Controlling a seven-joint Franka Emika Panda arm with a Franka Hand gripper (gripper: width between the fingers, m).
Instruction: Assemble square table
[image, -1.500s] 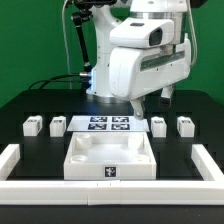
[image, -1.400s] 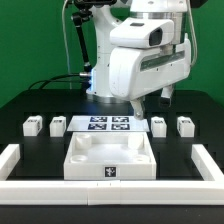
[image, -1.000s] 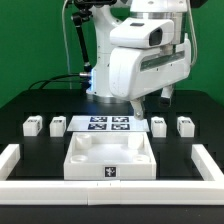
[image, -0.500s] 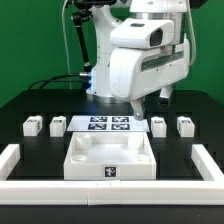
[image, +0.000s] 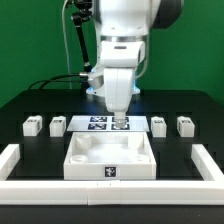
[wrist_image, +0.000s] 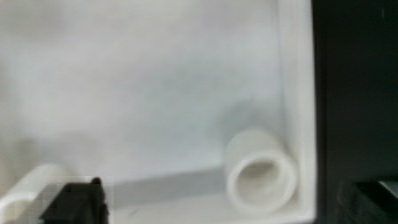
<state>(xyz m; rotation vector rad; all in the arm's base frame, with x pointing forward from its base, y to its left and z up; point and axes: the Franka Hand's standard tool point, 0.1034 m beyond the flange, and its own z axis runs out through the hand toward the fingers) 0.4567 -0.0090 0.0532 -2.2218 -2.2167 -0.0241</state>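
Green cloth backs a black work surface (image: 40, 100), where a white rail (image: 110, 197) runs along the near edge and up both sides. Inside it lies the square table top (image: 110, 158), a white tray with a raised rim, resting flat in the middle near the front, with a small black-and-white tag on its near wall. Just behind it is the marker board (image: 100, 124), flat on the surface. Four small white legs (image: 33, 126) stand in a row level with that board, two toward the exterior view's left and two toward its right, all well apart from the tray. The white arm reaches straight down at the centre, and the gripper (image: 120, 121) hangs over the far edge of the tray, beside the marker board. In the wrist view the tray's pale floor (wrist_image: 143, 90) fills the picture, with a round corner hole (wrist_image: 262, 180) close to its rim. The black fingertips (wrist_image: 75, 202) stand wide apart, with nothing held between them.
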